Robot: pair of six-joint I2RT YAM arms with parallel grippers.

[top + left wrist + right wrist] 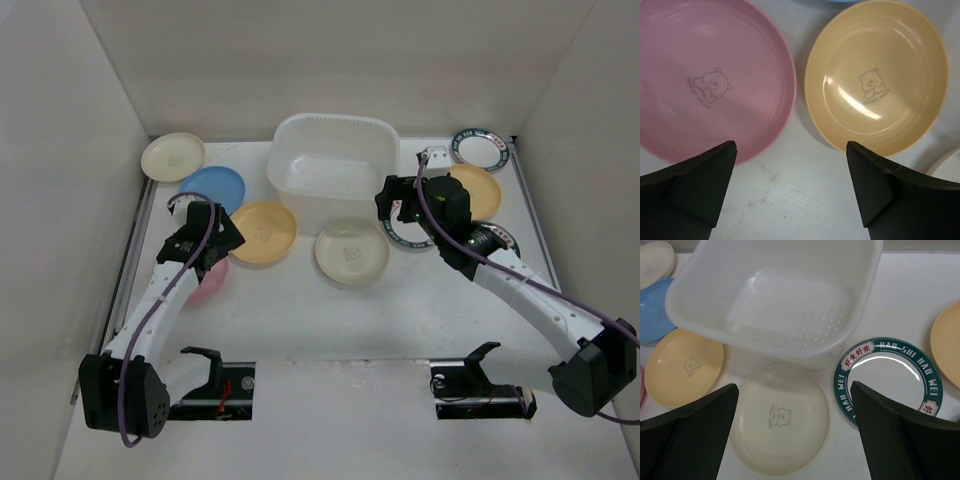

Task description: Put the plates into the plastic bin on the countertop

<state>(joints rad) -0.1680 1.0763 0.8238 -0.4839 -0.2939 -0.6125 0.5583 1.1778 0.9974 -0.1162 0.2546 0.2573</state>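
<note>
The plastic bin (330, 170) stands empty at the back middle of the countertop (330, 310); it also shows in the right wrist view (780, 295). Plates lie around it. My left gripper (205, 240) is open and empty, over bare surface between a pink plate (710, 80) and a yellow-orange plate (875, 80). My right gripper (395, 205) is open and empty, above a cream plate (782, 417) and a teal-rimmed plate (887, 377) just in front of the bin.
A cream plate (172, 156) and a blue plate (213, 188) lie at the back left. A teal-rimmed plate (478, 148) and a yellow-orange plate (480, 190) lie at the back right; another patterned plate (497, 240) is partly under the right arm. White walls enclose the surface.
</note>
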